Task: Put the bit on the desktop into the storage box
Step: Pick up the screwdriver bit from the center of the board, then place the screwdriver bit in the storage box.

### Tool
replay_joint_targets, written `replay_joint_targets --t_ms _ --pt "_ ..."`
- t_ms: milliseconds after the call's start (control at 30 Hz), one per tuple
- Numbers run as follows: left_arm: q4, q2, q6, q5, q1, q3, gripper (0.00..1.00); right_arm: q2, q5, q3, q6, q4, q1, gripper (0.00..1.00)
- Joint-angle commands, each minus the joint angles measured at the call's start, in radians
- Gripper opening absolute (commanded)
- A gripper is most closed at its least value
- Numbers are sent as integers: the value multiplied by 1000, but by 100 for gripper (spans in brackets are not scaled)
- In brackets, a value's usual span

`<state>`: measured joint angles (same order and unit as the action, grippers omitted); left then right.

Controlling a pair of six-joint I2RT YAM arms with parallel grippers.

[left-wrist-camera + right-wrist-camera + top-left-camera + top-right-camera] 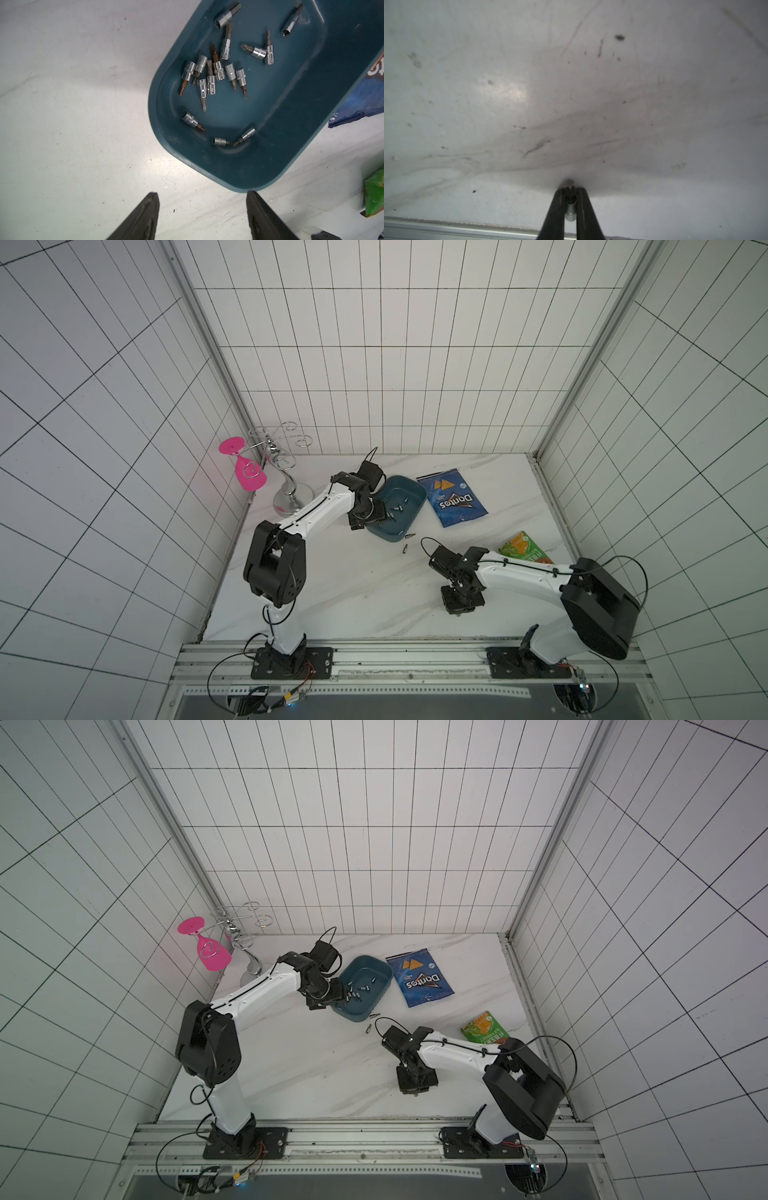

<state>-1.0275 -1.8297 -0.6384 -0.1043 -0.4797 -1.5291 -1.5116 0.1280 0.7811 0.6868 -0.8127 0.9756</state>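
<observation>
- Nearest us, the right hand (pixel 570 190) is down at the table (pixel 353 597). It is closed narrow on a bit (pixel 570 215) pinched between its fingers. That view is blurred, so we can only say the bit's tip seems to touch the surface.
- Farther in, a loose bit (pixel 404 548) lies on the table, and a second loose bit (pixel 409 536) lies just beside the storage box (pixel 392 534), by its near wall.
- A green snack bag (pixel 524 551) lies beside the right arm.
- The left hand (pixel 202 194) hovers at the box's near left end, jaws wide, holding nothing.
- Inside the box we count many stored bits (pixel 216 72), most of them clustered together.
- A Doritos bag (pixel 453 502) lies flat just beside the box.
- In the far left corner stands a chrome rack (pixel 286 489) with a pink glass (pixel 249 475) hanging from it.
</observation>
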Motion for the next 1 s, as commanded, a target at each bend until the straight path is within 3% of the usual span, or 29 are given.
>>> replay_joint_targets --t_ms 0,233,400,633,967 --pt "18 42 -7 17 -11 22 70 -48 38 -54 -5 42 3 0" --pt "38 105 -49 29 -51 109 70 27 -62 79 -49 -82 -44 0" --pt "59 178 -93 37 -75 206 70 39 -115 311 -191 -163 -182 0" --pt "70 235 -136 40 -89 282 70 -278 -98 829 -429 -245 -321 0" --pt "26 218 -118 69 -128 232 70 -823 0 1653 -598 -440 -356 0"
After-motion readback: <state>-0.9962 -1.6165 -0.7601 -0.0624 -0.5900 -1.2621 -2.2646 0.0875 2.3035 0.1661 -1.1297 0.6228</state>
